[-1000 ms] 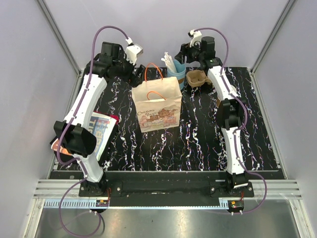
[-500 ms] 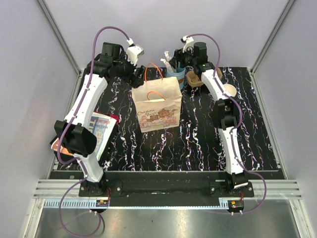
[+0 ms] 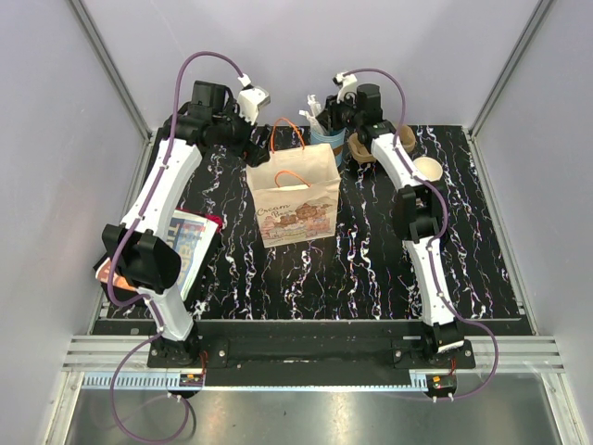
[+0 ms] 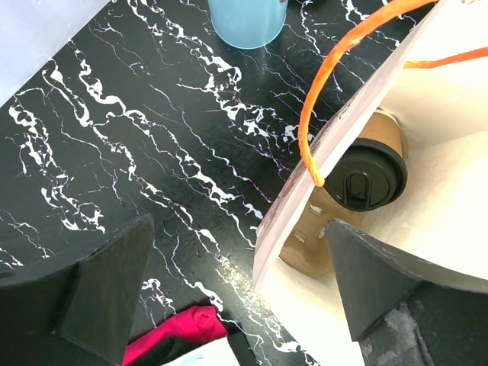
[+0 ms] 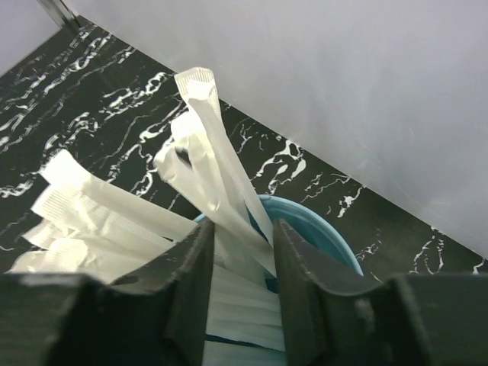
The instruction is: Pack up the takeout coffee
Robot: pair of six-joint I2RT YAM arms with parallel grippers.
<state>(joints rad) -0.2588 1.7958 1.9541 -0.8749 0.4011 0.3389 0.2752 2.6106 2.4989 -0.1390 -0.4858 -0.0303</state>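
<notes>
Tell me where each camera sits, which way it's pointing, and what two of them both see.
Top external: above and behind the bases, looking down at the marbled table; left arm and right arm show whole.
Left wrist: looks down into the paper bag at the takeout coffee; left fingers frame the bottom.
Right wrist: faces the white sticks between the right fingers.
Both wrist views share the light-blue cup.

right gripper (image 5: 244,229) | straddling white sticks (image 5: 206,145), grip unclear | sticks fanned out of light-blue cup (image 5: 335,244) | black marbled table (image 5: 99,91) below
</notes>
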